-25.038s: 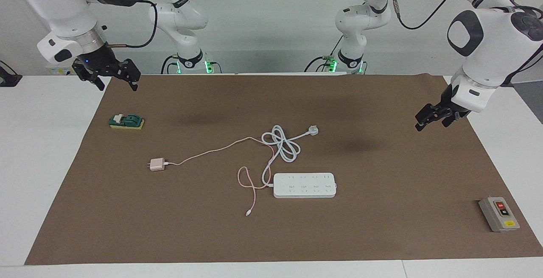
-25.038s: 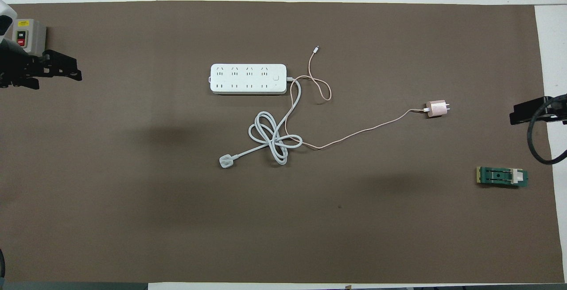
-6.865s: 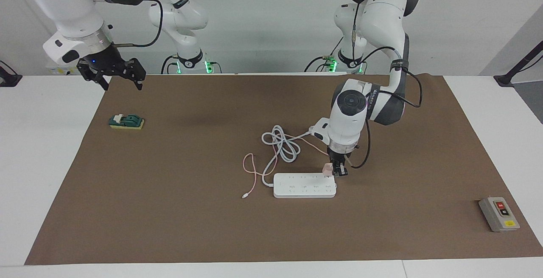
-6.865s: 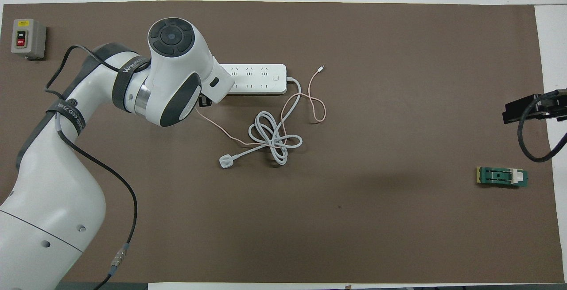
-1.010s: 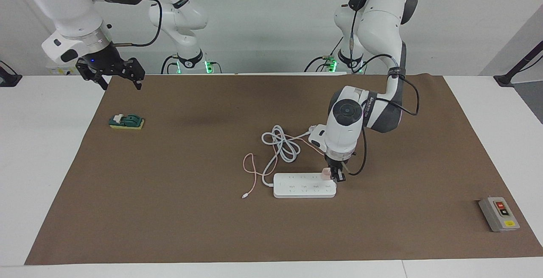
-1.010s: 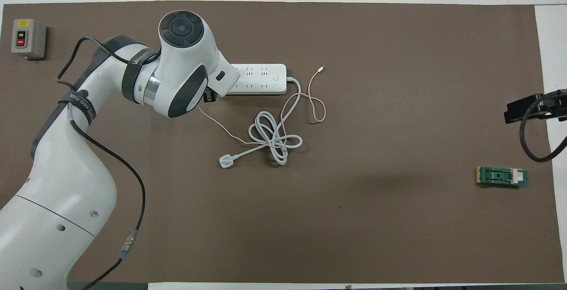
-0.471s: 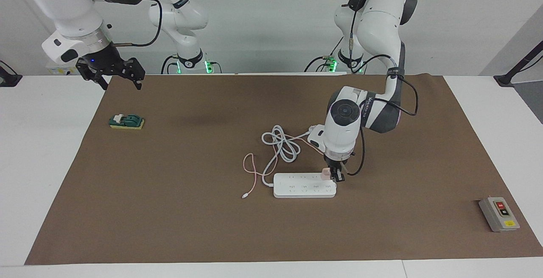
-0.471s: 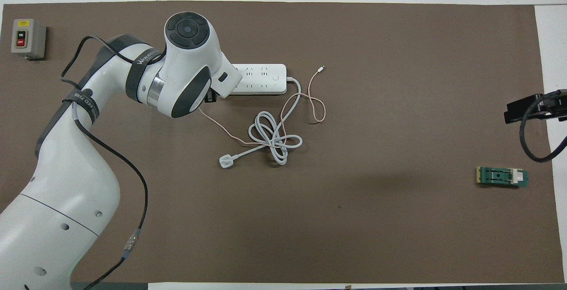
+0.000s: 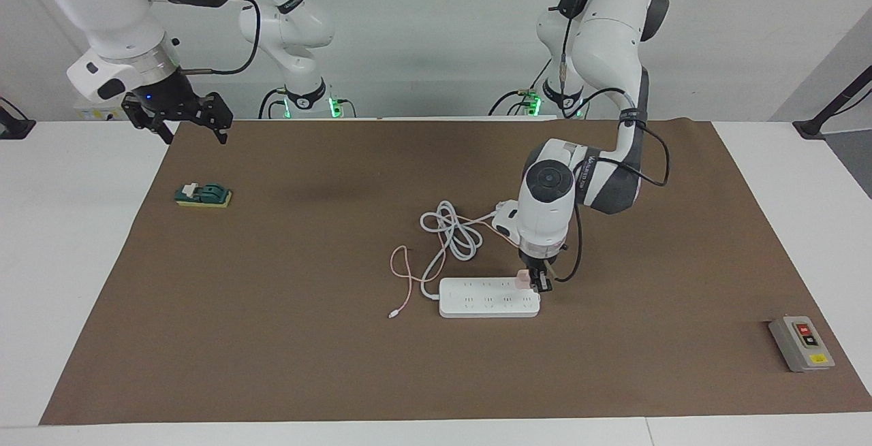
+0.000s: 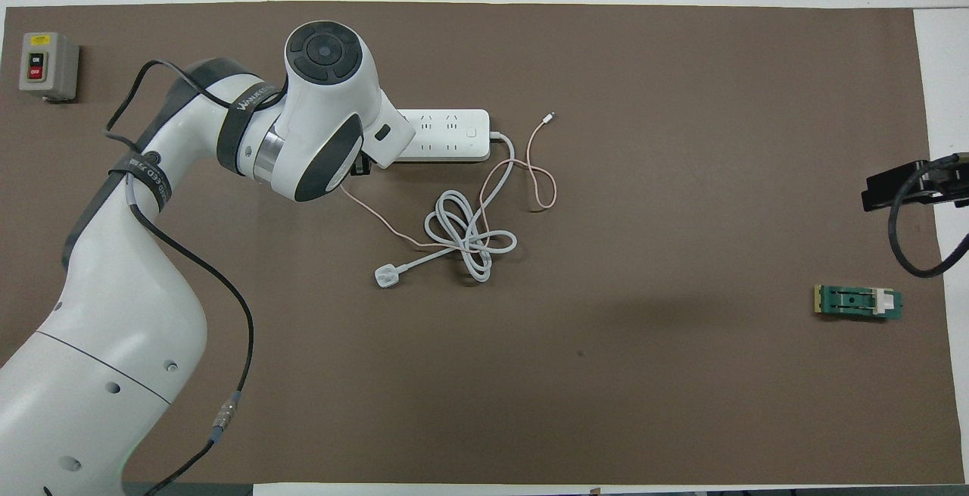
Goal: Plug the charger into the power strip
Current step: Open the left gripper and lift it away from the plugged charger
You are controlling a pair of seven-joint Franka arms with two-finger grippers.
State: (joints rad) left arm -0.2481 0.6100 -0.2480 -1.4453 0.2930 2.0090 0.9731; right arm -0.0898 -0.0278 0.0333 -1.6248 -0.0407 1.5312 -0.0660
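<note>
The white power strip (image 9: pixel 488 297) lies flat near the mat's middle; it also shows in the overhead view (image 10: pixel 447 135), partly under the left arm. The pale-pink charger (image 9: pixel 522 280) sits on the strip's end toward the left arm's end of the table, at the row nearer to the robots. My left gripper (image 9: pixel 537 281) points straight down and is shut on the charger. In the overhead view the arm hides the charger. The thin pink cable (image 10: pixel 378 217) trails from under the arm. My right gripper (image 9: pixel 181 118) waits in the air over the mat's side edge, its fingers spread.
The strip's grey-white cord (image 10: pixel 469 235) lies coiled with its white three-pin plug (image 10: pixel 386 276), nearer to the robots than the strip. A grey button box (image 9: pixel 801 343) sits at the left arm's end. A green block (image 9: pixel 203 195) lies at the right arm's end.
The left arm's wrist has shifted slightly along the strip toward the right arm's end; the charger stays at the strip's end socket. The right arm has not moved.
</note>
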